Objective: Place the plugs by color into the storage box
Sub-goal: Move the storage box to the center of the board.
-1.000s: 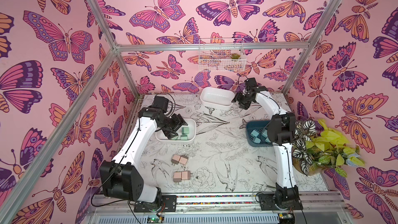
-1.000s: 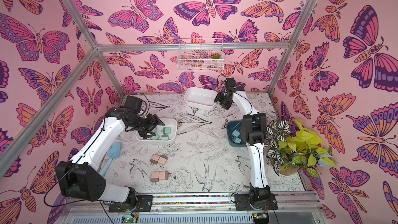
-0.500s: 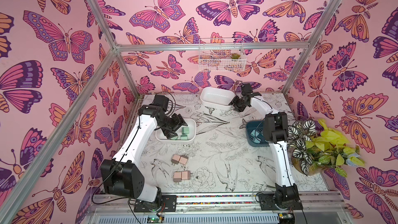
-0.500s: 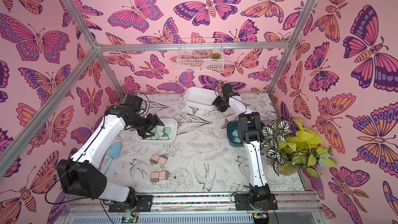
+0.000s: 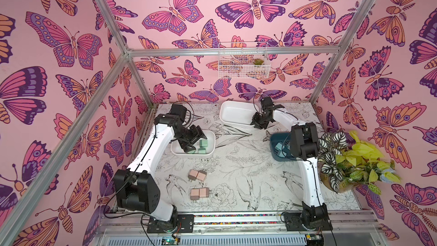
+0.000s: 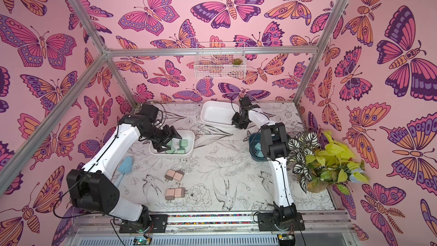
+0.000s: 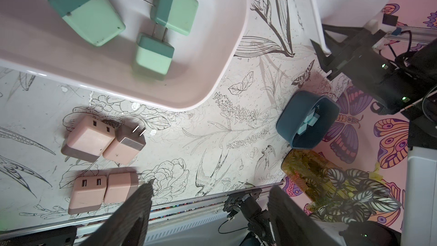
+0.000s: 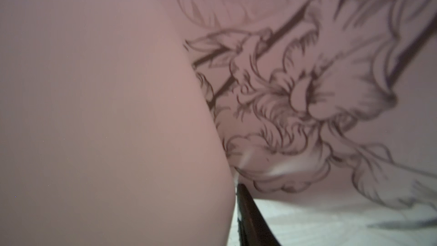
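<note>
Nearest the robot base, 4 pink plugs (image 5: 199, 192) are lying loose on the table (image 5: 248, 173) in 2 touching pairs, not yet binned. Mid-table, left gripper (image 5: 194, 141) is hovering over the near white tray (image 5: 211, 136), claw standing wide and carrying nothing. At least 3 mint green plugs (image 5: 203, 143) are sitting in that tray under it. Over by the right arm, blue bin (image 5: 272, 141) is holding the teal-blue plugs (image 7: 309, 121), partly hidden in both top views. At the back, far white tray (image 5: 223, 114) is sitting empty, and right gripper (image 5: 257, 123) is sitting at its near right corner with the claw still closing. Right wrist view is showing only 1 finger beside the tray wall, so can't tell whether it's pinching the rim. Reading: green and blue are looking done, pink is the step in hand, and the empty tray is likely serving as its box. Next move is probably calling for that tray dragged nearer, or a pick on 1 pink. With the pairs touching, the claw is needing the free sides, clear of the prongs.
</note>
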Controlling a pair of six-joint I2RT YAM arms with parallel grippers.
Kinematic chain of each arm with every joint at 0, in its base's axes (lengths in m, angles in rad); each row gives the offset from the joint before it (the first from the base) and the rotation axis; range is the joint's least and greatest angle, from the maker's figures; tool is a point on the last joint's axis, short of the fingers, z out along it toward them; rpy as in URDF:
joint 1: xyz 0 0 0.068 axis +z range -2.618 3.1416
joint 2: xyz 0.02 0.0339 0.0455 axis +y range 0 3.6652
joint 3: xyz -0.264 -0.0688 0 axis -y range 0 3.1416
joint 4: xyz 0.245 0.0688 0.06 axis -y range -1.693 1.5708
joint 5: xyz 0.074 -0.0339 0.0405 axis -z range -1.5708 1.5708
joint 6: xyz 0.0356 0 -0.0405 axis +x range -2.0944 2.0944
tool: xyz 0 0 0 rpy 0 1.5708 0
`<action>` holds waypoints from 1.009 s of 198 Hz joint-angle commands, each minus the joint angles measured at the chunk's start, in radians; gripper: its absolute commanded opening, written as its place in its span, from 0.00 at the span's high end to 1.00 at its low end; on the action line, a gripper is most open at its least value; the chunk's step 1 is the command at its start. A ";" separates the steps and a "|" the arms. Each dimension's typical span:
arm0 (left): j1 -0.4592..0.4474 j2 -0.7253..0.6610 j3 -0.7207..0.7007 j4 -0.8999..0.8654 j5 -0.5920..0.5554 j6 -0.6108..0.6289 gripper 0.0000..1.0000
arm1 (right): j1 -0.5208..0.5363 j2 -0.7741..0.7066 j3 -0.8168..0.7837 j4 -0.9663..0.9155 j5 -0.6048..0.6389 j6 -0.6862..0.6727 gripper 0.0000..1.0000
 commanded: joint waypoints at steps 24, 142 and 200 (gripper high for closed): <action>-0.010 0.028 0.017 -0.023 0.015 0.021 0.21 | 0.005 -0.195 -0.232 -0.005 0.014 -0.066 0.71; -0.035 0.006 -0.016 -0.016 -0.020 0.020 0.21 | 0.070 -0.448 -0.546 -0.081 -0.007 -0.180 0.73; -0.047 -0.035 -0.055 -0.014 -0.034 0.013 0.21 | 0.137 -0.594 -0.703 -0.057 0.022 -0.123 0.72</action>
